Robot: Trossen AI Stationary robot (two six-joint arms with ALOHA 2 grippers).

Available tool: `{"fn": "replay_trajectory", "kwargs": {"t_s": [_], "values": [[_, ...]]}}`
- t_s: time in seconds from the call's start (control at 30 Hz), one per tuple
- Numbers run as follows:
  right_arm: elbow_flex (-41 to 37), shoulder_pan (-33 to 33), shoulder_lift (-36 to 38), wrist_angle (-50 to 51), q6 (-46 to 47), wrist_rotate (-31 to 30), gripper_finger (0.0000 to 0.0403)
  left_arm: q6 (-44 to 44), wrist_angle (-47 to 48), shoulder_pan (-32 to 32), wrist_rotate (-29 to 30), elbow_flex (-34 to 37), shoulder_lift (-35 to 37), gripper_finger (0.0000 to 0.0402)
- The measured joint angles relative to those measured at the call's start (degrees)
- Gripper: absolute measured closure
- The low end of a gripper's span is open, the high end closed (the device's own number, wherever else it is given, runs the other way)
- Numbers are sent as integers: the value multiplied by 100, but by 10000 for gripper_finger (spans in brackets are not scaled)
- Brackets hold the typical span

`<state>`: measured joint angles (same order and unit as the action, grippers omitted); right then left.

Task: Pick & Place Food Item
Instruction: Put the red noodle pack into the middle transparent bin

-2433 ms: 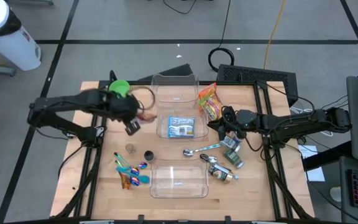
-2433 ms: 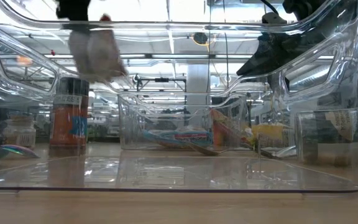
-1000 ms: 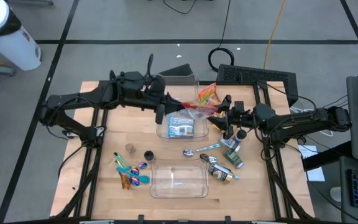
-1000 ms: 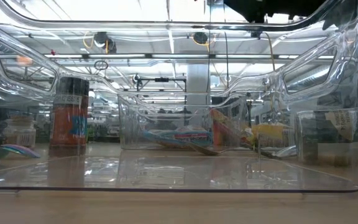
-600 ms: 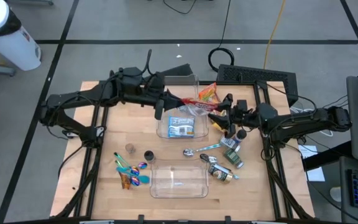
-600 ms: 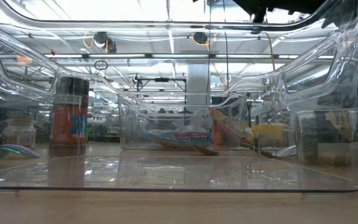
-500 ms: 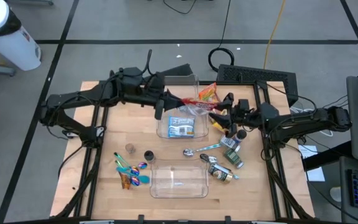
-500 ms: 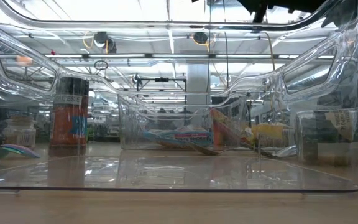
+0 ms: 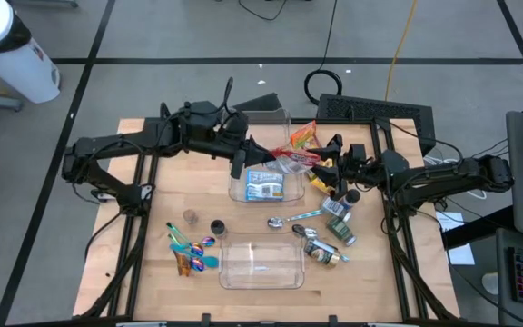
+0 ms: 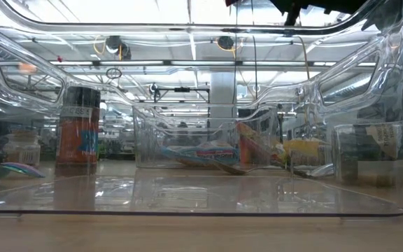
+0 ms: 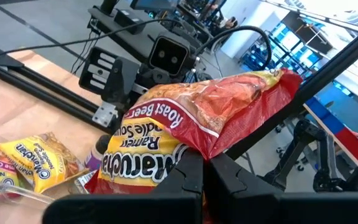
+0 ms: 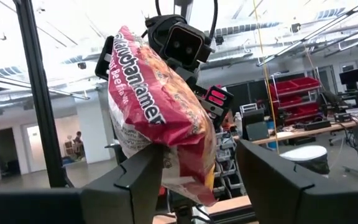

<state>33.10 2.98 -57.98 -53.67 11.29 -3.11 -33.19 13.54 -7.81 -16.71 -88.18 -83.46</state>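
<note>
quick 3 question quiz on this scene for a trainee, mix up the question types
1. True or false: the left pincer is shut on the red ramen packet.
2. The right pincer is: A) shut on a spoon, B) open beside the ramen packet, C) resting on the table.
3. Fill in: the blue packet lies inside the far clear ___.

Key
1. True.
2. B.
3. Bin.
</note>
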Motion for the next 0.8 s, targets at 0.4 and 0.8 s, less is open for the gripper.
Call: {"fn": "replay_trajectory", "kwargs": {"t_s": [0.4, 0.8], "values": [[0, -7, 0, -21, 67, 33, 331, 26, 175, 0, 26, 0, 4, 401], [-2, -7, -2, -43, 742, 22, 398, -43, 679, -95, 447, 0, 7, 401]]}}
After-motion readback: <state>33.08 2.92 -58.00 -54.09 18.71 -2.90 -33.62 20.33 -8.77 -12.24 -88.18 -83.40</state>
